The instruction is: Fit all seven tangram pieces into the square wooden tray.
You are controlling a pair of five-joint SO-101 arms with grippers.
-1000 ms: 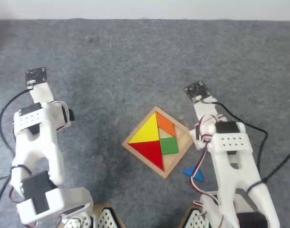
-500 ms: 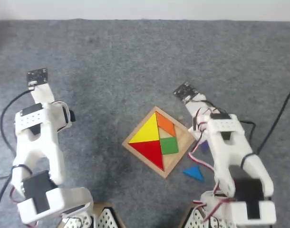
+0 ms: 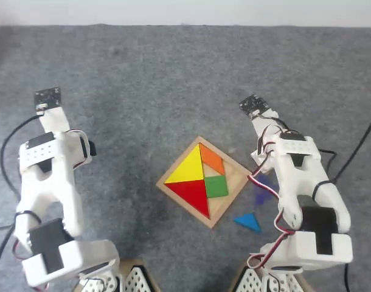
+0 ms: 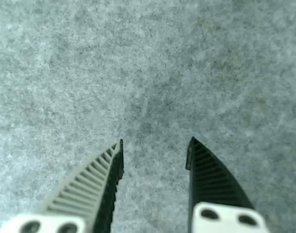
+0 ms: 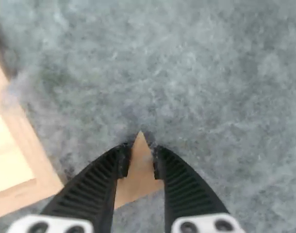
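Note:
The square wooden tray (image 3: 234, 182) lies cornerwise at the table's middle and holds yellow (image 3: 187, 169), red (image 3: 191, 193), orange (image 3: 212, 160) and green (image 3: 217, 185) pieces. A blue triangle (image 3: 248, 221) lies on the carpet near the tray's front right side. A purple piece (image 3: 262, 190) peeks out beside the right arm. My right gripper (image 3: 253, 108) (image 5: 138, 147) hovers behind and right of the tray, shut on a small tan triangle (image 5: 138, 170); the tray's edge (image 5: 22, 160) is close by. My left gripper (image 3: 47, 97) (image 4: 155, 145) stands open over bare carpet at the far left.
Grey carpet covers the whole table. Both arm bases (image 3: 70, 261) stand at the front edge. A black cable (image 3: 356, 152) trails off to the right of the right arm.
The right arm has swung away from the tray's right corner toward the back right, uncovering the purple piece. The left arm has not moved.

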